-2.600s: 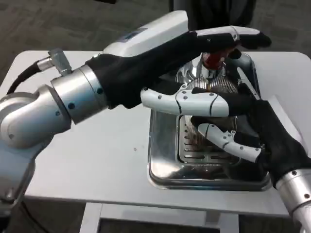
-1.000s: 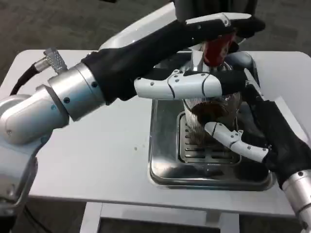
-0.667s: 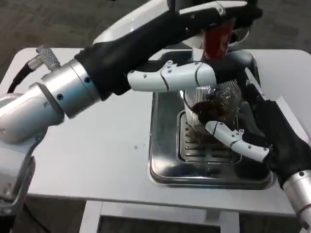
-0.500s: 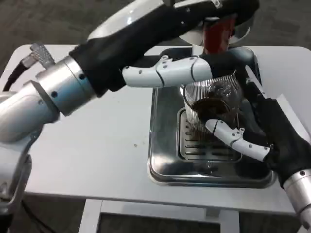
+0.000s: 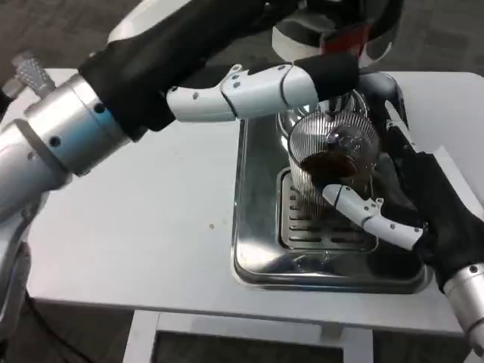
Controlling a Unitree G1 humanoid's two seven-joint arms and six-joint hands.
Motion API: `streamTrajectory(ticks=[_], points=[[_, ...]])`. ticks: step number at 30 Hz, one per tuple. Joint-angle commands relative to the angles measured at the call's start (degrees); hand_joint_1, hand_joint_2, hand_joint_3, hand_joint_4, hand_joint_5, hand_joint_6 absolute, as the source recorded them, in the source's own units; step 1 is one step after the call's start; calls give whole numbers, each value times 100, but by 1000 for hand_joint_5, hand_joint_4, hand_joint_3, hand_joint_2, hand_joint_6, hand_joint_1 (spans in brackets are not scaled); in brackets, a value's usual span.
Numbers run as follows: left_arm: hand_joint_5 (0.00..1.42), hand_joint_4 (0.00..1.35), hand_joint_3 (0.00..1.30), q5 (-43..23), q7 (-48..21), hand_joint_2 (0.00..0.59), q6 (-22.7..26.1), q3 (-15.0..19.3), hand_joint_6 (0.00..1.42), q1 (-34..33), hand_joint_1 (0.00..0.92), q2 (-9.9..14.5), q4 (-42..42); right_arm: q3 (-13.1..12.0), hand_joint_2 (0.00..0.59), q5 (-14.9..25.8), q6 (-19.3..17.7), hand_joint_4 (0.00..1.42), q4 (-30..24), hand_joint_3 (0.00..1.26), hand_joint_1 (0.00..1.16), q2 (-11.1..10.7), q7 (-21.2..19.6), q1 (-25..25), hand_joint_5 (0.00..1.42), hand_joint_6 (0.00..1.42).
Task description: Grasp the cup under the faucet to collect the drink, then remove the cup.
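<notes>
Clear ribbed plastic, the cup (image 5: pixel 330 155) is held above the steel drip tray (image 5: pixel 253 249) under the faucet (image 5: pixel 346 38), part-filled. Your right hand (image 5: pixel 401 204) wraps its wall; grip mid-wall gently, it likely flexes and spills. Left hand (image 5: pixel 257 53): hold on faucet indeterminable.

Left hand (image 5: pixel 249 83) arches over cup (image 5: pixel 330 155), blocking top; bare table (image 5: pixel 144 219) left of tray (image 5: pixel 253 257) open.

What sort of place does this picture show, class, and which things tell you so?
Probably a drinks-dispensing test stand: a ribbed clear cup holding dark drink, a steel drip tray under it, a red tap handle above, all on a white table.
</notes>
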Motion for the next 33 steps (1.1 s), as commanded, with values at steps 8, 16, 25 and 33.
streamTrajectory(ticks=[8,16,25,33], points=[[301,209,213,-235,112,151,232,690,289,1208,171,310,-1089,-70,269,68,-13,12,-50,0,600,-21,21,99,64,128],[310,218,215,-466,168,153,370,1136,292,2054,173,414,-1786,-112,269,99,-1,16,-73,0,599,-55,49,131,64,128],[315,222,223,-588,229,154,419,1632,306,3122,174,411,-2363,-125,269,132,0,22,-97,0,599,-66,58,189,64,136],[315,222,223,-534,355,154,303,1952,308,4242,174,216,-2880,-126,269,157,-15,24,-112,0,598,-61,55,234,64,141]])
